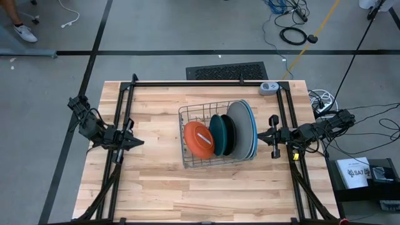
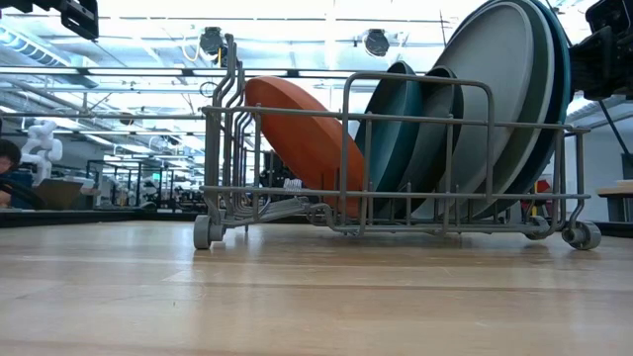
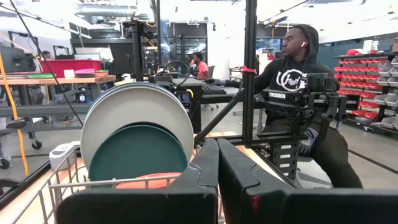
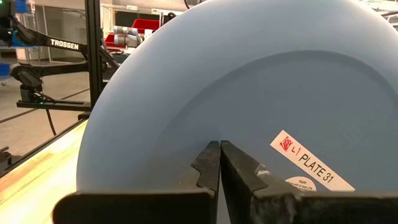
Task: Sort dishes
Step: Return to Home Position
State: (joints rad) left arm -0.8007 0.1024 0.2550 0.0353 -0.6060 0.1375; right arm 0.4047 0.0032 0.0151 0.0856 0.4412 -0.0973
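Six plates, all on edge in rack point(image 1: 187, 112), mid-table point(image 1: 156, 187). Order from the left arm's side:
- orange point(image 1: 199, 139), tilted more than the rest
- teal point(image 1: 219, 134)
- black point(image 1: 230, 132), a broad crescent visible from above
- grey point(image 2: 495, 99)
- pale blue point(image 2: 542, 99)
- blue point(image 4: 186, 93), outermost, facing the right arm

Small ones in front, large ones rising above the rack's top wire in the low view.

Left gripper point(image 1: 140, 142): fingers point(image 3: 202, 171) pressed together, nothing between them. Sits near table's left side, well apart from rack, pointing at it.

Right gripper point(image 1: 260, 133): fingers point(image 4: 208, 165) clenched on nothing. Just beside the blue plate on rack's right side; contact impossible to judge.

Beyond the table in left wrist view: person point(image 3: 298, 81) seated behind the frame.
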